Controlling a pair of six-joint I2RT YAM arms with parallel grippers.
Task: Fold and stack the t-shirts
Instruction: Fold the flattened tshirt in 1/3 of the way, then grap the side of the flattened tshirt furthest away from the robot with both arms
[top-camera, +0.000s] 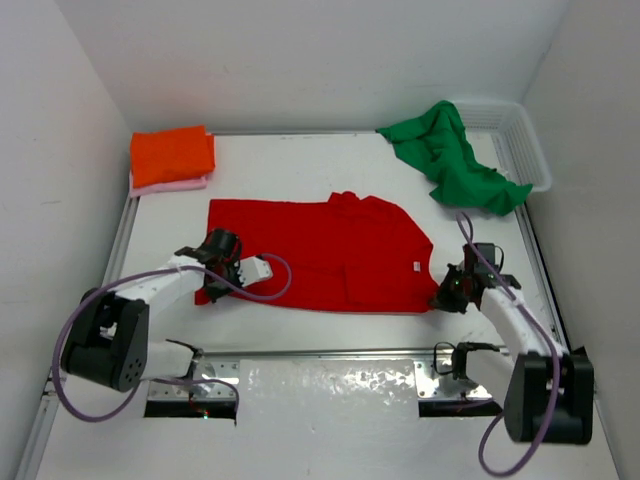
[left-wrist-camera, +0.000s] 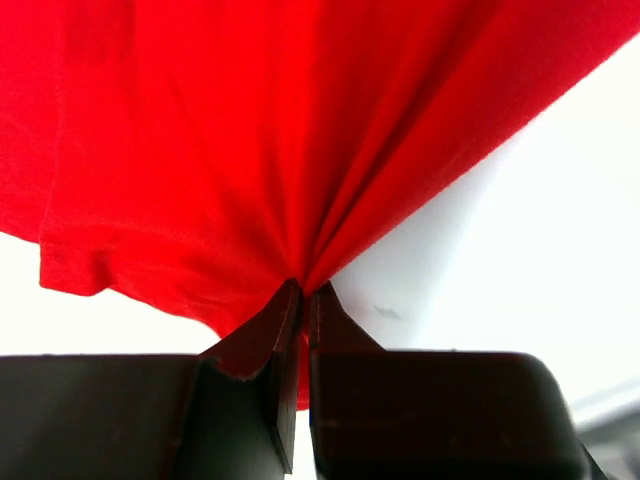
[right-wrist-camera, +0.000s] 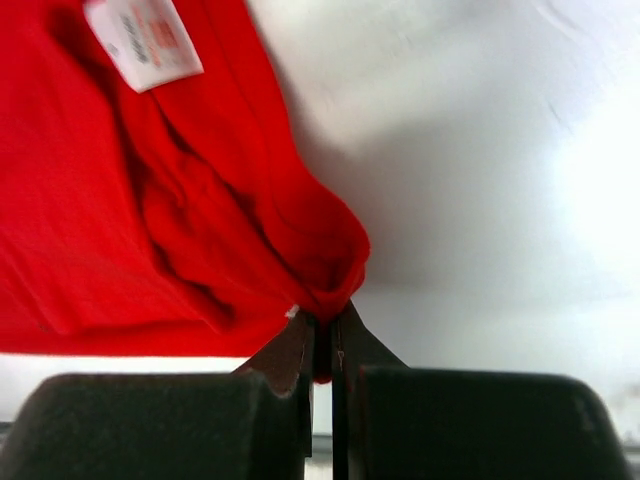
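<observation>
The white bench (top-camera: 300, 170) carries a flat red cloth t-shirt (top-camera: 320, 250). The left fingers (left-wrist-camera: 270, 340) are clamped on its near left hem, the right fingers (right-wrist-camera: 285, 355) on its near right edge. Far left, a folded orange t-shirt (top-camera: 172, 155) lies on a pink t-shirt (top-camera: 170, 185). Far right, a crumpled green t-shirt (top-camera: 450, 155) drapes over a white plastic mesh basket (top-camera: 525, 150).

Pink shirt (top-camera: 168, 186) mostly hidden under orange shirt (top-camera: 172, 155); only a thin edge shows. Green shirt (top-camera: 455, 160) covers one end of the basket (top-camera: 528, 150). Red shirt (top-camera: 320, 250): cut off by the frame edges in both wrist views, and its near corners are hidden under the arms in the top view. Label (right-wrist-camera: 143, 42) clipped by the top edge, print unreadable. Cloth nipped inside left claw (left-wrist-camera: 303, 300) and right claw (right-wrist-camera: 322, 325) only partly visible. Bench (right-wrist-camera: 480, 150) blurred in right wrist view.
</observation>
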